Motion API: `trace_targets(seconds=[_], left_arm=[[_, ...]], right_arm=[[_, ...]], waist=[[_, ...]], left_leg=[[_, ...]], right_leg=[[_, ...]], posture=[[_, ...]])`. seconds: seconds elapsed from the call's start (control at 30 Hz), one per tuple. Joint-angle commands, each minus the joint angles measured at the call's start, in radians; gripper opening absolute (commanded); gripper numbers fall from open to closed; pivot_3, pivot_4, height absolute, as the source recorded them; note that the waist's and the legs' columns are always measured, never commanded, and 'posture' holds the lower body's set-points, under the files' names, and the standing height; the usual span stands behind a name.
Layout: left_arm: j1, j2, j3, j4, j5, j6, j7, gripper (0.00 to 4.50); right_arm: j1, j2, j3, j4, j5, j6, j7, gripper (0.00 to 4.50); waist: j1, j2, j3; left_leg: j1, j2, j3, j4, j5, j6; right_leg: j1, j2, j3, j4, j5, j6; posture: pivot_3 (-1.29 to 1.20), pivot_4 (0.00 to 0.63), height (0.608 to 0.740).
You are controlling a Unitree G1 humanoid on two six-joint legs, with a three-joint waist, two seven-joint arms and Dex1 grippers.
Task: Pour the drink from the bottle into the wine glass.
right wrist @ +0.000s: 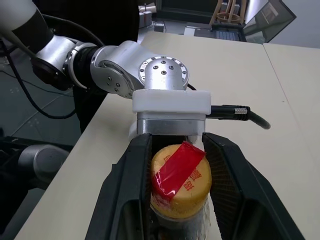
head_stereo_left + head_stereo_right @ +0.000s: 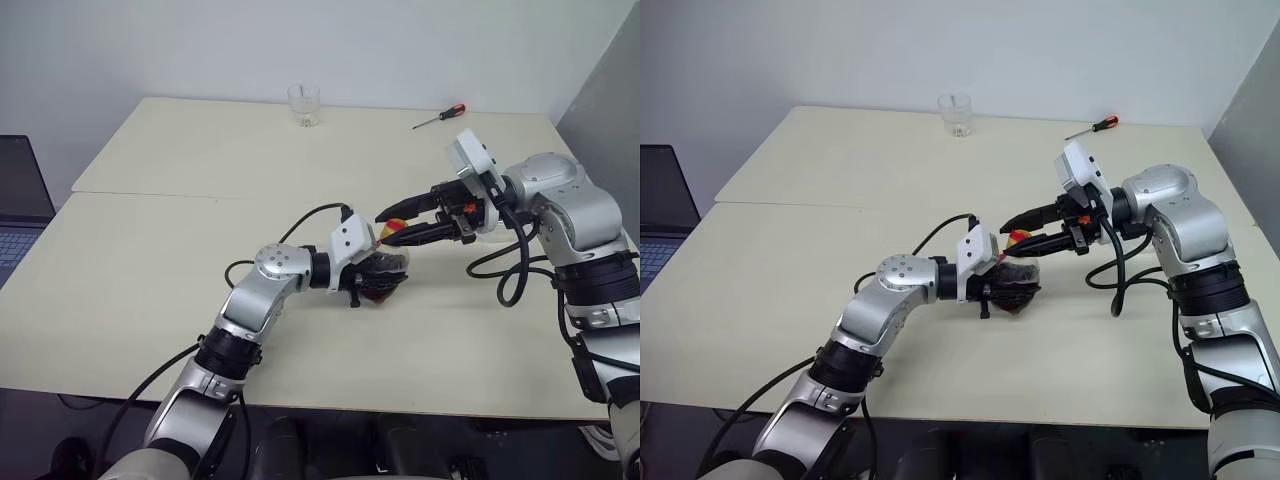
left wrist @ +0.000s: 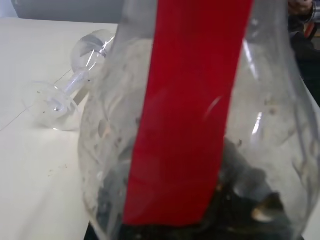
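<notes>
Near centre frame in the head views, just above the table [image 2: 150,300]: bottle [image 2: 385,275] clenched at its body in the left gripper [image 2: 383,278] jaws, drink [image 2: 1018,292] dark at its bottom. Yellow cap [image 1: 179,181] clasped between the black fingers [image 1: 129,192] of the right gripper [image 2: 392,227], reaching in from the right. Wine glass [image 3: 70,90] lying on its side on the table in the left wrist view. Tumbler [image 2: 304,105] and screwdriver [image 2: 438,116] at upper frame, well apart.
</notes>
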Motion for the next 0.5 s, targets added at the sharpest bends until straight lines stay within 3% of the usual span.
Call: trace_targets(seconds=[0.03,0.27,0.5], left_arm=[[-0.029,-0.021,0.01,-0.113,-0.059,-0.053,-0.026,1.22],[-0.029,-0.022,0.008,-0.113,-0.061,-0.054,-0.03,1.21],[-0.033,-0.03,-0.004,-0.09,-0.065,-0.069,-0.038,1.21]], right_arm=[[-0.016,-0.021,0.027,-0.001,0.001,-0.014,0.105,1.24],[-0.019,-0.052,0.019,-0.026,0.021,0.036,0.087,1.24],[-0.018,-0.108,-0.014,-0.084,0.066,0.122,0.061,3.65]], waist=[[0.0,0.0,0.0],[0.0,0.0,0.0],[0.0,0.0,0.0]], left_leg=[[0.0,0.0,0.0,0.0,0.0,0.0],[0.0,0.0,0.0,0.0,0.0,0.0],[0.0,0.0,0.0,0.0,0.0,0.0]], right_leg=[[0.0,0.0,0.0,0.0,0.0,0.0],[0.0,0.0,0.0,0.0,0.0,0.0],[0.0,0.0,0.0,0.0,0.0,0.0]], posture=[[0.0,0.15,0.74],[0.0,0.15,0.74],[0.0,0.15,0.74]])
